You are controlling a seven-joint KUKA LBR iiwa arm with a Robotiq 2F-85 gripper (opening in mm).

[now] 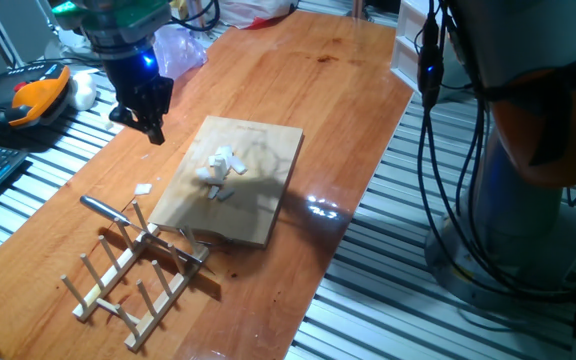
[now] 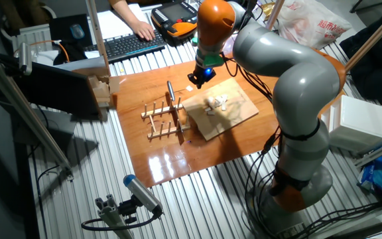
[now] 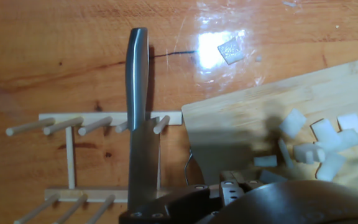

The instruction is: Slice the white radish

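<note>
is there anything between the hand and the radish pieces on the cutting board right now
Nothing visible does. The hand hangs above the board's corner next to the rack, and the white radish pieces lie exposed mid-board. The knife rests on the wooden rack, off to the side.

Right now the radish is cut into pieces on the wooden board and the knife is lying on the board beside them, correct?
Not quite. The radish pieces do lie cut on the wooden board, but the knife rests on the wooden peg rack beside the board, as the hand view shows.
</note>
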